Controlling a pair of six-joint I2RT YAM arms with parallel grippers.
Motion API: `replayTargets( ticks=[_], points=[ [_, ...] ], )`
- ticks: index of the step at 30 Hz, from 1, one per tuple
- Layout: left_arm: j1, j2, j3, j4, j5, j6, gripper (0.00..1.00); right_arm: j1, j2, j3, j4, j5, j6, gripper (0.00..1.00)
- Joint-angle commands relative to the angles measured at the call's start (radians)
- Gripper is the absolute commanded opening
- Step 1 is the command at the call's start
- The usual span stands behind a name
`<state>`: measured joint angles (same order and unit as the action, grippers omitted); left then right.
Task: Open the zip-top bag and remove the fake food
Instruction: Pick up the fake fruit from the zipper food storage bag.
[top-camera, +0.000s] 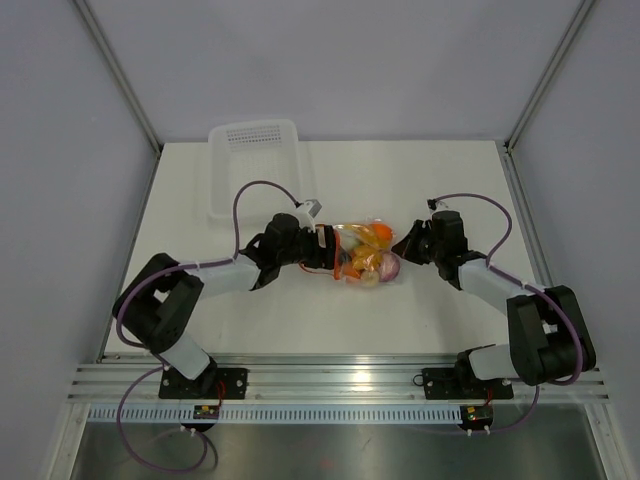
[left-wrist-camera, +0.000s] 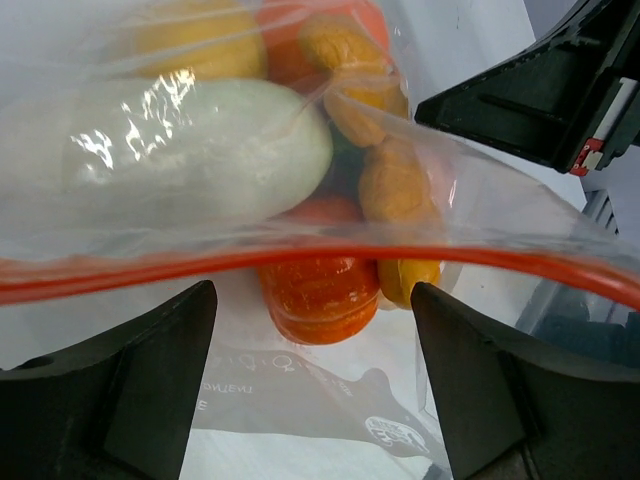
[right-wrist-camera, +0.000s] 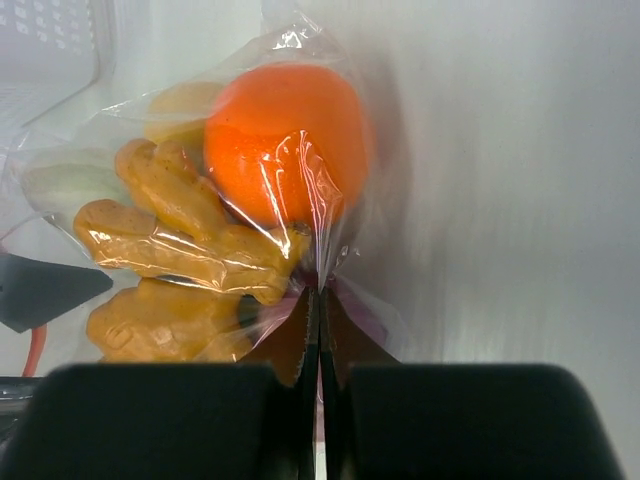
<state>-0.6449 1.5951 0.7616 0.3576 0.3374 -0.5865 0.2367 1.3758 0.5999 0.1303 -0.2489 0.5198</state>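
Bag (top-camera: 365, 252) of fake food (top-camera: 372, 238) flat on desk (top-camera: 430, 185) in front of basket (top-camera: 255, 160), far end clenched in right fingers (right-wrist-camera: 290, 355) as anchor, left fingers (left-wrist-camera: 110, 390) spread between rims of open mouth at basket-side end, likely to reach in for food.

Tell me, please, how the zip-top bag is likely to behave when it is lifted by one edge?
Probably floppy: the zip-top bag wrinkles where the right hand pinches it. It is likely to sag, since the loose fake food fills it, and the round orange ball could roll inside.
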Motion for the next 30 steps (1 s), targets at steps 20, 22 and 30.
replayTargets(
  ticks=[20,22,30],
  points=[
    [-0.104,0.152,0.022,0.147,-0.098,-0.119,0.85,0.030,-0.058,-0.006,0.048,0.016,-0.009,0.00],
    [-0.107,0.169,0.041,0.116,-0.119,-0.115,0.85,0.036,-0.060,-0.006,0.046,0.020,-0.012,0.00],
    [-0.111,0.177,0.062,0.084,-0.132,-0.102,0.49,0.046,-0.064,-0.003,0.037,0.040,-0.009,0.00]
  ],
)
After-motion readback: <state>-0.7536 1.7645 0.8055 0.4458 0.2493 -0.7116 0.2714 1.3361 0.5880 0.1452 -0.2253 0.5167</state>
